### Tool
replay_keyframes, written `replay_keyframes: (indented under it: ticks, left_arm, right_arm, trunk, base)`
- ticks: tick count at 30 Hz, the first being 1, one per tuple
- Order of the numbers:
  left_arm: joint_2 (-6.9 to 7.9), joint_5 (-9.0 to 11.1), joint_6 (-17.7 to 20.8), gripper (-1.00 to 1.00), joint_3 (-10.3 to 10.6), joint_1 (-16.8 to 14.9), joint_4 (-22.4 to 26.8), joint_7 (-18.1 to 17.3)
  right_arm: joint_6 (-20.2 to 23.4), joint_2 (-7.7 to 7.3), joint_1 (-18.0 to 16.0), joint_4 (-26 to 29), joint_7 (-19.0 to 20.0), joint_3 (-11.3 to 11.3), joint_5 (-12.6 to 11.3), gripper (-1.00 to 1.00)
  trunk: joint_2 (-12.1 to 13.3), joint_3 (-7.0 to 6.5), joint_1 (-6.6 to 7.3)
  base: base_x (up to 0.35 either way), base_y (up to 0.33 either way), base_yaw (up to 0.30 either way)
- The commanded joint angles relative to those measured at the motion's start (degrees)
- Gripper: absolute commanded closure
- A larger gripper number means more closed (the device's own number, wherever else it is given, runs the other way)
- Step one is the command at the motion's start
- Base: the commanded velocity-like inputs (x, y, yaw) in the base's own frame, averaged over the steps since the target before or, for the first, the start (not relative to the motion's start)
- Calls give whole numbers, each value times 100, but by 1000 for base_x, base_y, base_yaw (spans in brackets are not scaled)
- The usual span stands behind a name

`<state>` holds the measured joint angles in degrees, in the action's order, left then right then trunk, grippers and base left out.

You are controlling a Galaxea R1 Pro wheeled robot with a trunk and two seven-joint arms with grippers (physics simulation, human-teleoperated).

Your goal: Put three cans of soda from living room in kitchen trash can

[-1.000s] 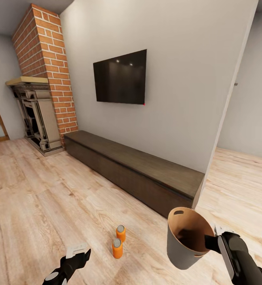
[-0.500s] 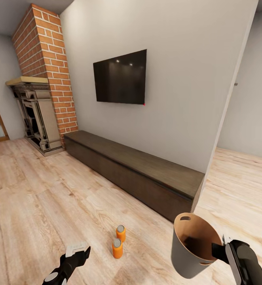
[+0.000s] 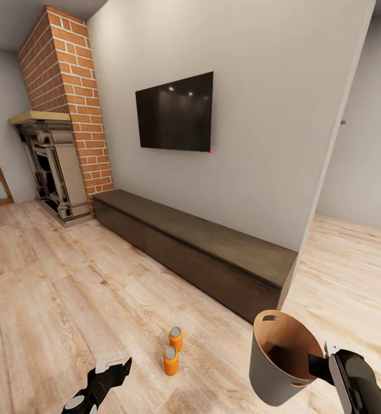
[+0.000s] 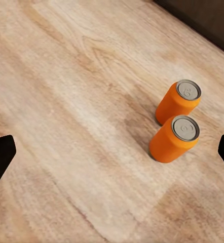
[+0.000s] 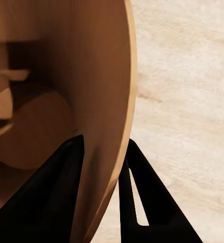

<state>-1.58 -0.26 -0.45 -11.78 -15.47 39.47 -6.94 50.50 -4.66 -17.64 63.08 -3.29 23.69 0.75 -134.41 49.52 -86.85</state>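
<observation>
Two orange cans of soda stand upright side by side on the wood floor, one (image 3: 175,338) just behind the other (image 3: 170,360). My left gripper (image 3: 118,369) hovers low to their left, open, with nothing between its fingers. In the left wrist view the same two cans (image 4: 179,103) (image 4: 175,138) lie ahead, nearer one finger, and the left gripper (image 4: 112,154) is spread wide. The tash can (image 3: 279,356), grey outside and tan inside, hangs tilted at my right. My right gripper (image 3: 324,363) is shut on its rim. The right wrist view shows the right gripper (image 5: 104,177) pinching the tash can wall (image 5: 117,76).
A long low dark cabinet (image 3: 202,247) runs along the wall under a black TV (image 3: 175,112). A brick column (image 3: 75,103) and fireplace (image 3: 52,167) stand at the far left. An opening past the wall's edge (image 3: 328,167) leads right to more wood floor.
My right gripper has carried the tash can a little to the right and down. The cans and my left gripper have stayed put.
</observation>
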Motion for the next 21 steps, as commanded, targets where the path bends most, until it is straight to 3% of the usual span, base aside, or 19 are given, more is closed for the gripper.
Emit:
replay_keyframes:
  ticks: [1, 10, 21]
  left_arm:
    - [0, 0, -2, -100, 0, 0, 0, 0]
    - [0, 0, -7, -100, 0, 0, 0, -1]
    - [0, 0, -8, -100, 0, 0, 0, -5]
  right_arm:
    - [-5, 0, -3, 2, 13, -2, -81, 100]
    - [-5, 0, -2, 2, 13, -4, -83, 100]
    - [-5, 0, -2, 2, 13, -4, -84, 100]
  trunk:
    - [0, -1, 0]
    - [0, -1, 0]
    - [0, -1, 0]
  base:
    - [0, 0, 0]
    - [0, 0, -10]
    - [0, 0, -208]
